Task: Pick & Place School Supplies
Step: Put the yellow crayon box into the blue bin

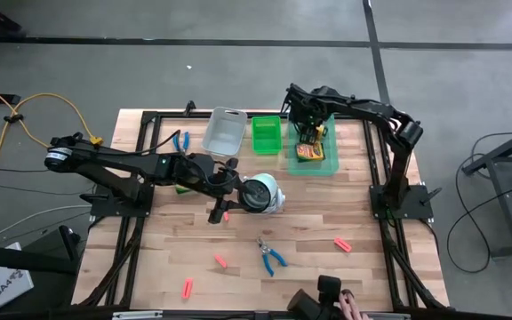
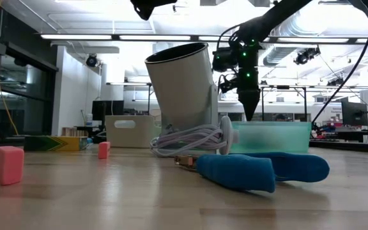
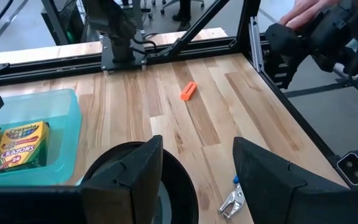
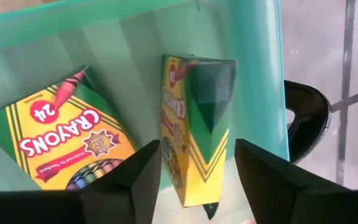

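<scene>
My right gripper (image 4: 197,186) hangs open over the teal bin (image 1: 327,162), its fingers on either side of a crayon box (image 4: 197,124) that stands on end against the bin wall. A second crayon box (image 4: 67,143) lies flat beside it. My left gripper (image 3: 197,180) is open at mid-table, beside the round white object with a dark face (image 1: 262,194); whether a finger touches it, I cannot tell. Blue-handled pliers (image 1: 271,256) lie nearer the front edge, another pair (image 1: 182,140) left of the grey bin. Red-pink stubs (image 1: 343,244) (image 1: 221,260) (image 1: 188,287) lie scattered.
The grey bin (image 1: 224,130) and green bin (image 1: 266,133) stand beside the teal one along the far edge. A white cord (image 2: 190,140) lies coiled by the round object. A person's hand (image 1: 354,307) shows at the near edge beside dark equipment.
</scene>
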Available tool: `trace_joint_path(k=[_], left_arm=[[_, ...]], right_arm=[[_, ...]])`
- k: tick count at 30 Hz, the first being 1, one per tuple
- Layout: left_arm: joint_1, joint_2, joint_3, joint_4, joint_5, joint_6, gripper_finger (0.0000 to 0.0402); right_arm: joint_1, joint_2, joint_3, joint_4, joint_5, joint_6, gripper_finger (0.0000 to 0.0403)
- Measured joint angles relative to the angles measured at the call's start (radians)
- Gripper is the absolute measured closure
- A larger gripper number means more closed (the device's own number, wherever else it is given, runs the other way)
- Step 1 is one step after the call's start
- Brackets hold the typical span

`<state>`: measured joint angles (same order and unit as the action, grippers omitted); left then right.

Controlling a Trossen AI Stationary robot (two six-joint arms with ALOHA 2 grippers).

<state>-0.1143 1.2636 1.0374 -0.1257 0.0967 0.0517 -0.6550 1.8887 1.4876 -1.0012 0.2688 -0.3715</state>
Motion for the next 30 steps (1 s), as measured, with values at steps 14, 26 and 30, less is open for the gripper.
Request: trace_joint_path(k=[14, 26, 30], left_arm=[[0.000, -0.002, 0.000, -0.031, -0.001, -0.003, 0.0211], [-0.008, -0.205, 0.000, -0.312, -0.139, -0.134, 0.0211], [-0.009, -0.297, 0.000, -0.470, -0.213, -0.219, 0.0211]], right_arm=[[0.132, -0.102, 0.000, -0.040, 0.091, 0.042, 0.0212], [0.396, -0.222, 0.000, -0.122, 0.035, 0.375, 0.0212], [0.479, -0.229, 0.000, -0.113, -0.048, 0.491, 0.0212]])
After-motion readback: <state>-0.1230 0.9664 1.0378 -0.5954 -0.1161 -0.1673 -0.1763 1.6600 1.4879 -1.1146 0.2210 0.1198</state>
